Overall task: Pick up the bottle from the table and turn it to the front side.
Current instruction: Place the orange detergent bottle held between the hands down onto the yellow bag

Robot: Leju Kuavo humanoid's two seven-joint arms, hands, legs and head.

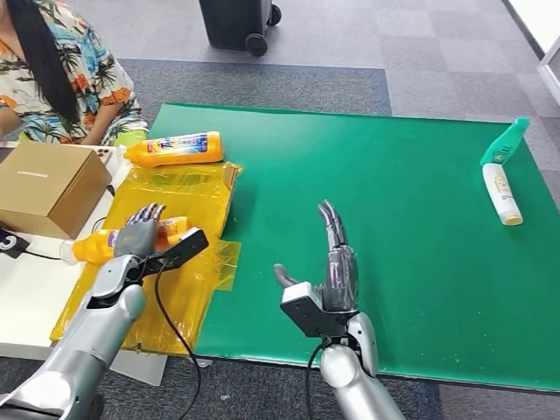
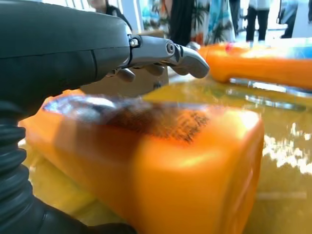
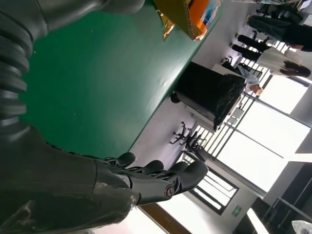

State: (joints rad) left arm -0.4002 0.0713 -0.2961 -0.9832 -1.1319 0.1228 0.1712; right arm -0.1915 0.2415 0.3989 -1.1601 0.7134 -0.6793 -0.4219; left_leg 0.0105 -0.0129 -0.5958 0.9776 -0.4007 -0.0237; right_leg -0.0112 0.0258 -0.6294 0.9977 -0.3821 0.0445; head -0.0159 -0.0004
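Green matting point(image 1: 370, 219) covers my table, with a crinkled yellow plastic sheet point(image 1: 192, 197) at its left end. On that sheet lies the orange plastic bottle point(image 1: 99, 246) on its side; I see my left hand point(image 1: 136, 233) resting over it, fingers point(image 2: 176, 51) extended across the top, not wrapped. My right hand point(image 1: 333, 262) hovers mid-mat, fingers straight and close together, holding nothing. A second orange bottle point(image 1: 177, 149) lies beyond.

The left hand point(image 1: 140, 229) rests over an orange bottle point(image 1: 99, 246); the right hand point(image 1: 335, 262) hovers with fingers close together.
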